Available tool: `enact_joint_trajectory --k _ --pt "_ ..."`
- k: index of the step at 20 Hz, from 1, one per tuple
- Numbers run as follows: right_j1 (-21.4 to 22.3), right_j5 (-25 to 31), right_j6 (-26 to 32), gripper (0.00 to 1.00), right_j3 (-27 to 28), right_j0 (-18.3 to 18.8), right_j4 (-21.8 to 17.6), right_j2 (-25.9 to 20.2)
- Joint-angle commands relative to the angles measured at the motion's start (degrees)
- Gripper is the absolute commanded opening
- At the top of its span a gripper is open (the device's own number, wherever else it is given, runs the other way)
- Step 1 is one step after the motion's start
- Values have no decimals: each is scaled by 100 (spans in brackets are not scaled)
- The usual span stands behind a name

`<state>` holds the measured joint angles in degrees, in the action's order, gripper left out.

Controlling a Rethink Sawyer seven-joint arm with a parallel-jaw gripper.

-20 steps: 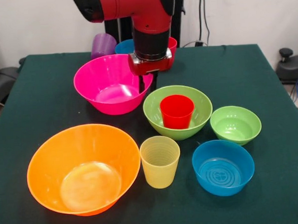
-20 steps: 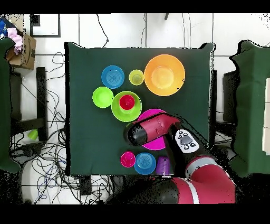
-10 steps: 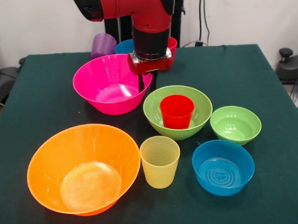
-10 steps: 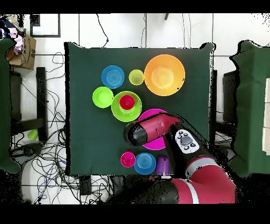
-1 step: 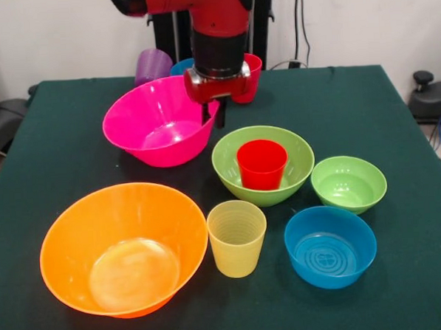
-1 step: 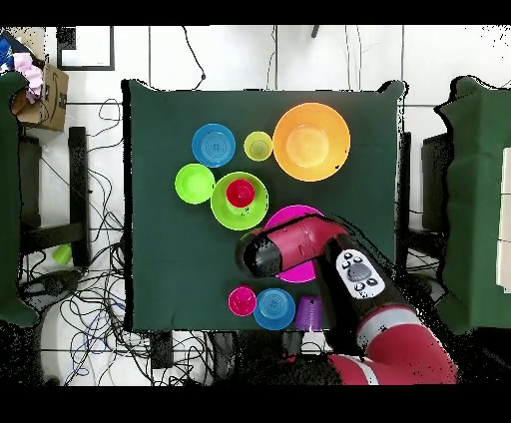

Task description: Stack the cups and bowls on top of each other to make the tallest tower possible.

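My gripper (image 5: 211, 115) is shut on the right rim of the hot pink bowl (image 5: 156, 131), which hangs slightly tilted just above the cloth. Right beside it, the bright red cup (image 5: 262, 163) stands inside the medium lime green bowl (image 5: 266, 196). In front lie the large orange bowl (image 5: 69, 247), the ribbed yellow cup (image 5: 237, 238), a small blue bowl (image 5: 330, 246) and the small lime green bowl (image 5: 349, 183). In the overhead view the arm's wrist (image 6: 261, 254) hides the fingers and covers part of the pink bowl (image 6: 291, 212).
Behind the arm, at the table's far edge, stand a purple cup (image 5: 153, 65), a second blue bowl (image 5: 181, 66) and a pinkish-red cup (image 5: 253, 73). The green tablecloth (image 5: 365, 106) is bare at the right. Cables and chairs surround the table (image 6: 160, 249).
The gripper has risen and shifted slightly left, taking the hot pink bowl with it; the bowl now sits higher and tilted. The other pieces have not moved.
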<state>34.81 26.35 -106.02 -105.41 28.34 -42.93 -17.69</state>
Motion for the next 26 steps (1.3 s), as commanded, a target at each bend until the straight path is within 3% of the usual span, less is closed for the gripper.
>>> enact_joint_trajectory --k 1,9,15,21,26 --pt "1374 734 800 0 -879 258 536 -620" --pt "2151 1234 1039 0 -1215 336 845 -709" --pt "2992 1933 1376 0 -1339 415 1473 -965" --pt "3069 1971 952 0 -1044 183 1518 -1076" --pt "2743 2104 664 0 -442 -74 1546 -1211"
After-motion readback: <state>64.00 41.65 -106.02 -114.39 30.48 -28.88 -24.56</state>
